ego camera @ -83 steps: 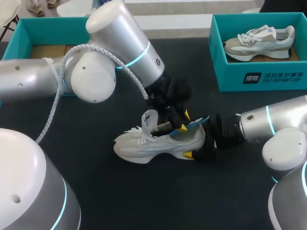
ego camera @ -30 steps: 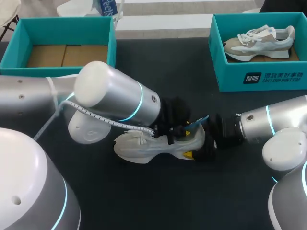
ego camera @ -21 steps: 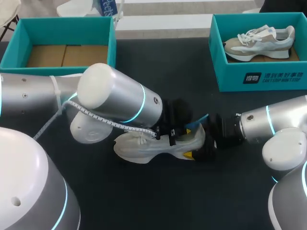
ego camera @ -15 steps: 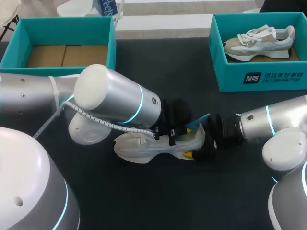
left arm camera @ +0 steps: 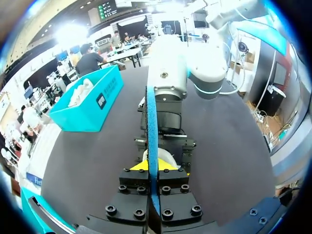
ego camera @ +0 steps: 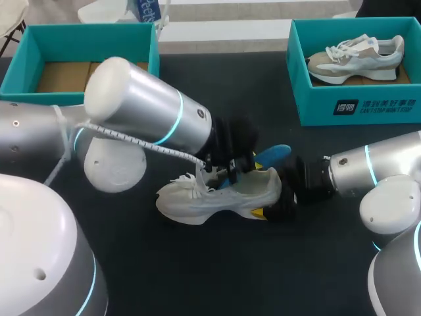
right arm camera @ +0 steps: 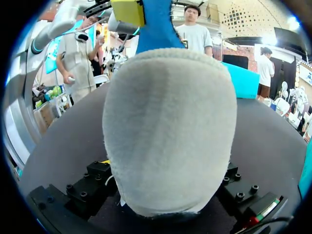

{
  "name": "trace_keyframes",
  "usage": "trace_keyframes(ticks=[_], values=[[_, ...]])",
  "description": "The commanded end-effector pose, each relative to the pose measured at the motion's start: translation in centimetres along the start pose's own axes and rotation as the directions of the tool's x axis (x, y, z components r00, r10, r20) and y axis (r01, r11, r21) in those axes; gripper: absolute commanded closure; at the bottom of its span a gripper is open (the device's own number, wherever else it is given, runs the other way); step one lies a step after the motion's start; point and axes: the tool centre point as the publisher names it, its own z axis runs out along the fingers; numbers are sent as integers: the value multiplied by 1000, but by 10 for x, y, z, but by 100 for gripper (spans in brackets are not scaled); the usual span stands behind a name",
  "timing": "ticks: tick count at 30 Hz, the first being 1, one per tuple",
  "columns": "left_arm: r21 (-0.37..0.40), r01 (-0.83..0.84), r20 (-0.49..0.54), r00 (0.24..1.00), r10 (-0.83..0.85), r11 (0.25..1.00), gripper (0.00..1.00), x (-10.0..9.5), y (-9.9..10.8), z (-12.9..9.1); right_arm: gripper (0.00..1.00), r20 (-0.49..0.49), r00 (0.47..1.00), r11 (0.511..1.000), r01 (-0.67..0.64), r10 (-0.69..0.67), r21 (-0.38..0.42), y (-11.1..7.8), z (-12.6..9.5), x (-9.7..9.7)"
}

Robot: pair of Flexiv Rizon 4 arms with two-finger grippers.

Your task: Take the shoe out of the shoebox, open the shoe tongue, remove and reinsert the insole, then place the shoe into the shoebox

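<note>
Both arms are built from cylindrical silver-grey links with rounded white joint caps. The left arm (ego camera: pixel 131 112) carries a cyan light ring (ego camera: pixel 173 117) near the wrist and a white spiral-wrapped cable (ego camera: pixel 141 143) routed along its outside. The right arm (ego camera: pixel 378 172) has the same finish and a matching cyan band. The wrist sections are black. The left hand (left arm camera: pixel 153 166) has black finger blocks fixed with socket-head screws (left arm camera: pixel 141 189) and yellow tips. The right hand (ego camera: pixel 268 209) has the same black blocks and a yellow tip.

Left fingers (ego camera: pixel 231 173) hold blue insole (ego camera: pixel 273 155) above white shoe (ego camera: pixel 214 195); right fingers (ego camera: pixel 258 212) grip heel (ego camera: pixel 272 186).
</note>
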Motion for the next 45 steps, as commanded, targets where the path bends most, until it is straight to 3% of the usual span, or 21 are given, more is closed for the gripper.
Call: trace_keyframes(ticks=[1, 17, 22, 29, 33, 37, 45], values=[[38, 18, -80, 997, -15, 999, 100, -8, -4, -17, 100, 1, 1000, 1000, 0, 0, 3, -3, 10, 1], [236, 50, -242, 970, 9, 970, 100, -19, -67, -69, 100, 1, 1000, 1000, 0, 0, 3, -3, 10, 1], [352, 68, -319, 947, 51, 934, 100, -20, -86, -88, 100, 1, 1000, 1000, 0, 0, 3, -3, 10, 1], [509, 55, -262, 961, 94, 859, 100, -13, -106, -118, 100, 1, 1000, 1000, 0, 0, 3, -3, 10, 1], [599, 93, -286, 953, 104, 795, 100, -14, -114, -128, 100, 1, 1000, 1000, 0, 0, 3, -3, 10, 1], [653, 118, -337, 930, 147, 748, 100, -12, -121, -139, 100, 1, 1000, 1000, 0, 0, 3, -3, 10, 1], [656, 127, -354, 923, 155, 744, 100, -13, -122, -141, 100, 1, 1000, 1000, 0, 0, 3, -3, 10, 1]])
